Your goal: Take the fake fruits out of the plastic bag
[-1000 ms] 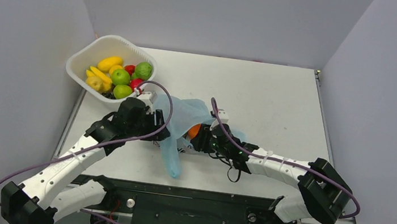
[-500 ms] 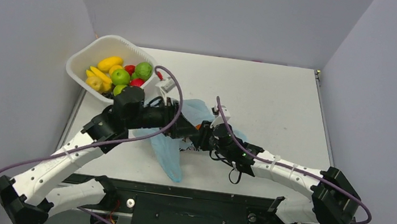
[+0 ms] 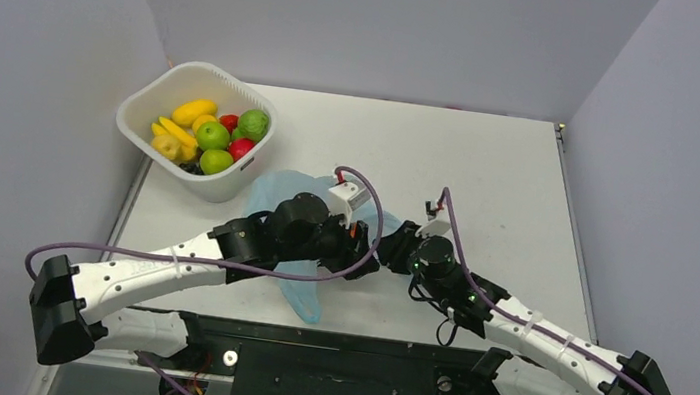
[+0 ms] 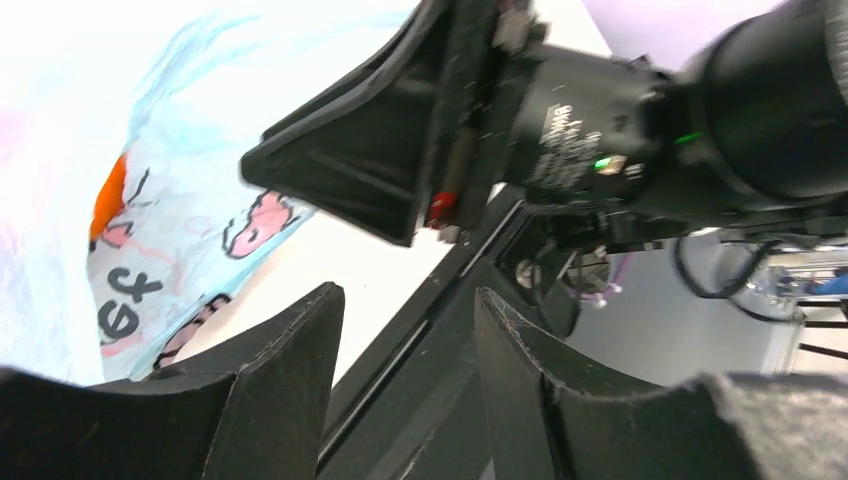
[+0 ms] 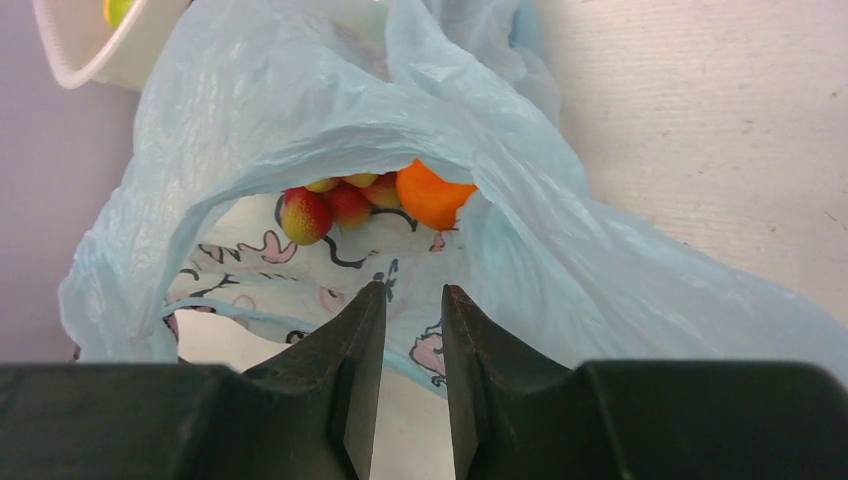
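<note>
Lying crumpled on the tabletop point(image 3: 491, 165) at the centre of the overhead frame, the plastic bag point(image 3: 279, 187) gapes toward the right end effector point(image 5: 412, 295), whose fingers stand slightly apart, empty. An orange point(image 5: 432, 195) and a few small red-and-yellow fruits sit inside its mouth. The left end effector point(image 4: 408, 300) hangs open, empty, beside the bag.

Dark printed letters point(image 4: 125, 300) stand low on the bag point(image 4: 190, 130) in the left wrist view, turned on their side. One looks like an "e", another like an "f" or a "t"; no whole word can be read. A small block of white print point(image 4: 565, 125) in two lines stands on the round black housing point(image 4: 600, 90) of the right arm, too blurred to read. In the right wrist view the bag's drawing point(image 5: 330, 255) gives dark and pink lines, no legible letters.
</note>
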### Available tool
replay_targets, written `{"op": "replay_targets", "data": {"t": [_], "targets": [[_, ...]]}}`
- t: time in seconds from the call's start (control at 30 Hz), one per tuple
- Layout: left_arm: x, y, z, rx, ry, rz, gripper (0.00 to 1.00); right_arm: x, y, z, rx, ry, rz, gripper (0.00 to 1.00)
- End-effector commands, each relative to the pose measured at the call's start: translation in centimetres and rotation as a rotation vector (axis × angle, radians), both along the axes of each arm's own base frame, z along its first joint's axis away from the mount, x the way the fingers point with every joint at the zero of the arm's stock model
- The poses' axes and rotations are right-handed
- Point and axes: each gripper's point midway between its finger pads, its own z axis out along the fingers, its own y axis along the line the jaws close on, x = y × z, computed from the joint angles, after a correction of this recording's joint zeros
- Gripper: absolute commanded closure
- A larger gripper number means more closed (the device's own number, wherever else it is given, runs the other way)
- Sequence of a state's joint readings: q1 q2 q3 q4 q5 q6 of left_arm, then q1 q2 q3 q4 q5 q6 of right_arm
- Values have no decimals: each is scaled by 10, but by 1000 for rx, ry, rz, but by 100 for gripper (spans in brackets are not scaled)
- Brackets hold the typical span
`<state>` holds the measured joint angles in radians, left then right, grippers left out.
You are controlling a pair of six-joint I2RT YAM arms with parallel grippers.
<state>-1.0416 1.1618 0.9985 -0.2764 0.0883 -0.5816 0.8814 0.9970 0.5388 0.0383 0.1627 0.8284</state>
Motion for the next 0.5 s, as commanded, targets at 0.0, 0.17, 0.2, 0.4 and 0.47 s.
{"op": "replay_targets", "data": {"t": [0.0, 0.17, 0.2, 0.4, 0.47], "targets": [[26, -9, 0, -72, -60, 86, 51, 2, -9, -5, -18, -8, -25, 76], [72, 9, -37, -41, -1, 215, 58, 2, -3, -11, -26, -11, 3, 77], [83, 20, -49, -26, 19, 259, 59, 1, -3, -15, -31, -7, 10, 77], [121, 44, -90, 87, 7, 342, 58, 5, 12, -40, -75, 17, 59, 77], [121, 60, -119, 208, 50, 360, 58, 6, 13, -51, -104, 30, 59, 77]]}}
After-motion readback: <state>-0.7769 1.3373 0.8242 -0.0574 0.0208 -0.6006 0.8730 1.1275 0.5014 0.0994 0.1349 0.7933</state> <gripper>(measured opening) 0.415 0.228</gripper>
